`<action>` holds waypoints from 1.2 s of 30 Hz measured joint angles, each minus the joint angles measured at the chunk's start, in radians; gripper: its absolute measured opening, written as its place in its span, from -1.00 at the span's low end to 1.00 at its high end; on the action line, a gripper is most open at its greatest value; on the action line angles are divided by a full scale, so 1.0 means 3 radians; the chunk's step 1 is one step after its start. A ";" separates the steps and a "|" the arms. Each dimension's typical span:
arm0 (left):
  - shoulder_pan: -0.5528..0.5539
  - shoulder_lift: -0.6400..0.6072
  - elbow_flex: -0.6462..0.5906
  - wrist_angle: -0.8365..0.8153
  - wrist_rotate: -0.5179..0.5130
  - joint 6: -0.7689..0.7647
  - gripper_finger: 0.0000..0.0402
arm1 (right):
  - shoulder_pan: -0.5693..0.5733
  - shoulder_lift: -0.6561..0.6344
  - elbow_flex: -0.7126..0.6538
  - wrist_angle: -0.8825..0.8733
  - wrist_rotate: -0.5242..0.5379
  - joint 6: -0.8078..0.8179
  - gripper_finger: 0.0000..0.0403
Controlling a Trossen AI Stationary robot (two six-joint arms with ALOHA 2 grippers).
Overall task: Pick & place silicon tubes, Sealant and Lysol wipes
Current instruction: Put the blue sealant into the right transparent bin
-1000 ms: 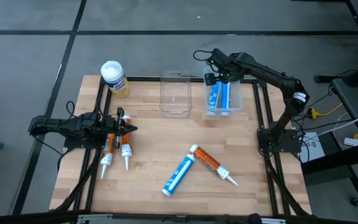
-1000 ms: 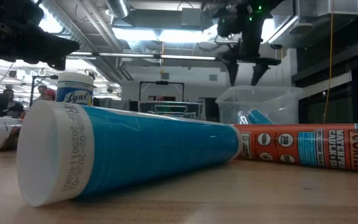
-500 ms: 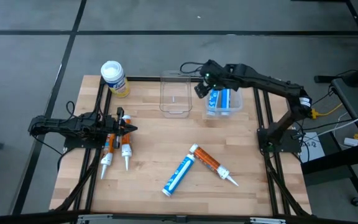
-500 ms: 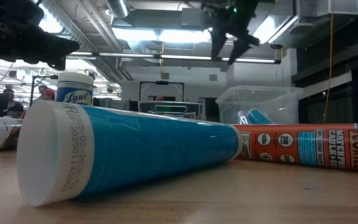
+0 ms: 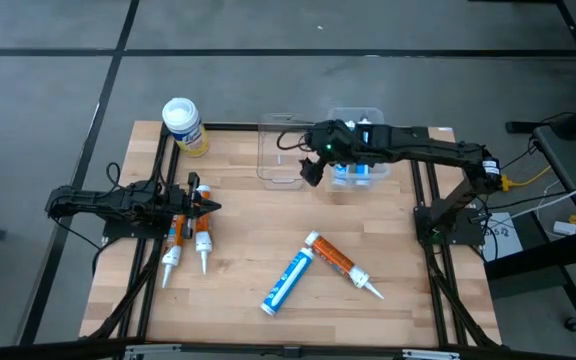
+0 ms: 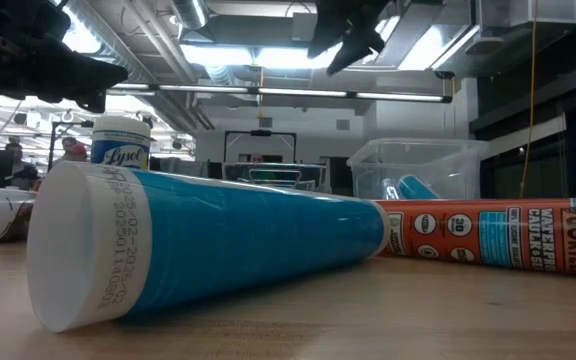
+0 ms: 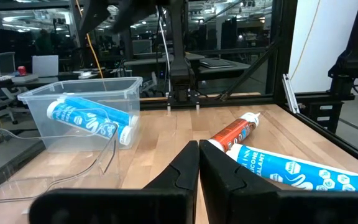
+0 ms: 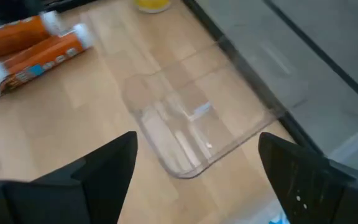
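Spread wide and holding nothing, the right claw point(image 5: 308, 166) hangs above the desk between a clear bin and its lid; its wrist view looks past the parted fingers point(image 8: 114, 163) down onto the clear plastic lid point(image 8: 191, 134). Just beside it, the clear plastic bin point(image 5: 380, 170) holds two blue-and-white silicone tubes point(image 5: 351, 160) lying inside, which look like the only items sorted at this point. Everything else is yet to be placed, as I judge it. A third blue-and-white silicone tube point(image 5: 288, 283) lies on the wooden desk point(image 5: 258, 225) near its front, touching at one end an orange-labelled sealant tube with a white nozzle point(image 5: 341, 265). Over on the left side, two more orange-labelled tubes point(image 5: 188, 240) lie side by side, nozzles toward the front, right under the left claw point(image 5: 211, 208), whose fingers sit pressed together with nothing between them in its wrist view. The Lysol wipes, a short yellow-labelled canister with a round white lid point(image 5: 182, 126), stand upright at the far left corner of the desk, well apart from the bin and untouched. By this count roughly two of seven items are done, with the bin probably waiting for the orange tubes or the wipes.
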 joint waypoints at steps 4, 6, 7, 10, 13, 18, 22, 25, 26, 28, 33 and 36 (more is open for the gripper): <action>0.0000 0.0000 0.0000 0.0000 0.0000 0.0000 -0.96 | 0.0207 0.0003 0.0000 0.0002 -0.0040 -0.0215 0.66; 0.0000 0.0000 0.0000 0.0000 0.0001 0.0000 -0.95 | 0.0332 0.0003 0.0000 0.0003 -0.0042 -0.0295 0.66; 0.0000 0.0000 0.0000 0.0000 0.0001 -0.0001 -0.95 | 0.0393 0.0003 0.0000 0.0004 -0.0041 -0.0342 0.66; 0.0000 0.0000 0.0000 0.0000 0.0000 0.0000 -0.94 | 0.0567 0.0003 0.0000 0.0004 -0.0041 -0.0385 0.66; 0.0000 0.0000 0.0000 0.0000 0.0001 -0.0001 -0.94 | 0.0720 0.0004 0.0000 0.0006 -0.0100 -0.0413 0.66; 0.0000 0.0000 0.0000 0.0000 0.0001 -0.0001 -0.96 | 0.0950 0.0088 -0.0002 -0.0005 -0.0291 -0.0643 0.66; 0.0000 0.0000 0.0000 0.0000 0.0001 0.0000 -0.96 | 0.1108 0.0247 -0.0003 0.0010 -0.0451 -0.0895 0.66; 0.0000 0.0000 0.0000 0.0000 0.0000 -0.0001 -0.96 | 0.1194 0.0382 -0.0003 0.0006 -0.0615 -0.1048 0.66; 0.0000 0.0000 0.0000 0.0000 0.0001 0.0000 -0.96 | 0.1213 0.0420 -0.0003 0.0004 -0.0666 -0.1079 0.66; 0.0000 0.0000 0.0000 0.0000 0.0001 0.0000 -0.95 | 0.1251 0.0503 -0.0003 0.0004 -0.0742 -0.1159 0.66; 0.0000 0.0000 0.0000 0.0000 0.0001 -0.0001 -0.94 | 0.1288 0.0702 -0.0003 -0.0011 -0.0845 -0.1471 0.66; 0.0000 0.0000 0.0000 0.0000 0.0001 -0.0001 -0.95 | 0.1288 0.0806 -0.0003 -0.0016 -0.0890 -0.1657 0.66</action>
